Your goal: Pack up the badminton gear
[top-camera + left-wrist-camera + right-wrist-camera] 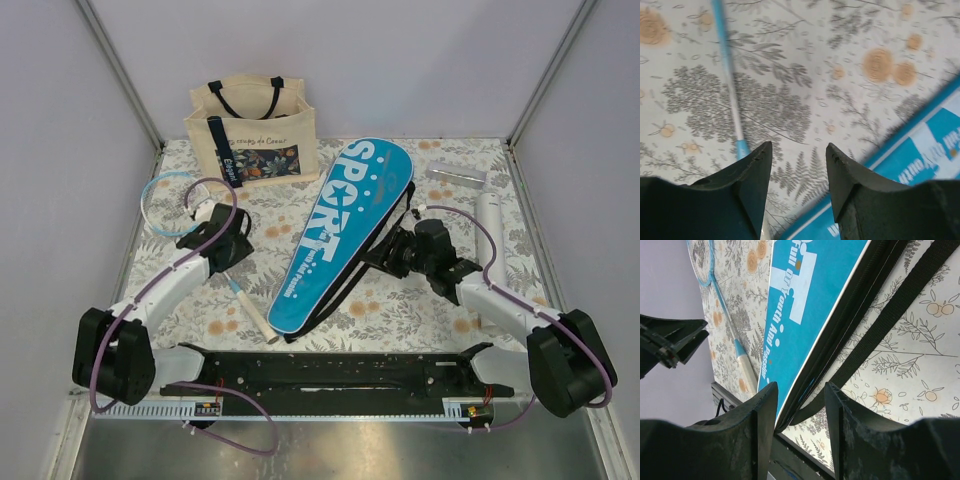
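Observation:
The blue case point(340, 225) lettered SPORT lies slantwise mid-table, its black strap point(890, 320) trailing beside it. One racket point(165, 200) with a light-blue frame lies to the left, its white handle point(255, 320) pointing toward the near edge. At the right edge a white tube point(487, 225) lies on the cloth. My left gripper point(240, 248) hovers open between racket and case; the shaft point(730, 85) runs left of its fingers, the case point(920, 150) to the right. My right gripper point(380, 258) is open at the case's right side, over the case's edge point(805, 300) and strap.
A beige tote point(255, 130) with black straps stands at the back. A small silvery packet point(455, 175) lies at the back right. A black rail point(320, 370) runs along the near edge between the arm bases. Grey walls close in the left, right and back.

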Controlling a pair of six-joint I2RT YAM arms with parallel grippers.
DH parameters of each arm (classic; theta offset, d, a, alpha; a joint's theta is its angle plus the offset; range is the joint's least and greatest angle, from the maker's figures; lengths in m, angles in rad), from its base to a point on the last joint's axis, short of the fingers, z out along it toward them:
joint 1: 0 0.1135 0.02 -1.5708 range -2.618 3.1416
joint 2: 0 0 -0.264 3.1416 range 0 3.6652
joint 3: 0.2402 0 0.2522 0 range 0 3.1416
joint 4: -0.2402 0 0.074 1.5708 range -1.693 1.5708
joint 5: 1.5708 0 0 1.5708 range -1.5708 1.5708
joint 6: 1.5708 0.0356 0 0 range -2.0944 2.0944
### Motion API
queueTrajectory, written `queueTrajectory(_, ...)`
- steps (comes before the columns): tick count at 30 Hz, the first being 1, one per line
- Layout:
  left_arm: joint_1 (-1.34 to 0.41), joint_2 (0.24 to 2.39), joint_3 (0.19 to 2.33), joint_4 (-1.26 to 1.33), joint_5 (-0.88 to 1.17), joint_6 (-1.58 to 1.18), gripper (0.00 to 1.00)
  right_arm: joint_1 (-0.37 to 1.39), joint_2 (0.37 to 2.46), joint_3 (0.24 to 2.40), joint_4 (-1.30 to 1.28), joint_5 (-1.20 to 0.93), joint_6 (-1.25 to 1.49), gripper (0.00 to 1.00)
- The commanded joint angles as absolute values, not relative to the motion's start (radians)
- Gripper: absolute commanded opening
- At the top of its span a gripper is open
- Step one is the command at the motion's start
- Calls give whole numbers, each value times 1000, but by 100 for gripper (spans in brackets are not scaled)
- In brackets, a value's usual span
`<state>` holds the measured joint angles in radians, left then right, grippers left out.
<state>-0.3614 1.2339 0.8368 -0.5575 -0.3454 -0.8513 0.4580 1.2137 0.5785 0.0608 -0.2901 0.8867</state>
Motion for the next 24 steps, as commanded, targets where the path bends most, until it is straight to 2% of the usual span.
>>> queueTrajectory(1, -287, 1270, 789, -571, -362, -926, 50, 456, 1175, 565, 58, -304, 850, 51)
queueTrajectory(6, -227, 1325, 732, -517, -299, -951, 49, 457, 1160, 557, 52, -308, 838, 51)
queueTrajectory(17, -210, 1388, 647, -512, -249, -1057, 47, 485, 1147, 587, 8, -284, 815, 51)
queueTrajectory(24, -199, 1351, 609, -508, -218, -1084, 29, 554, 1147, 626, -35, -261, 825, 51)
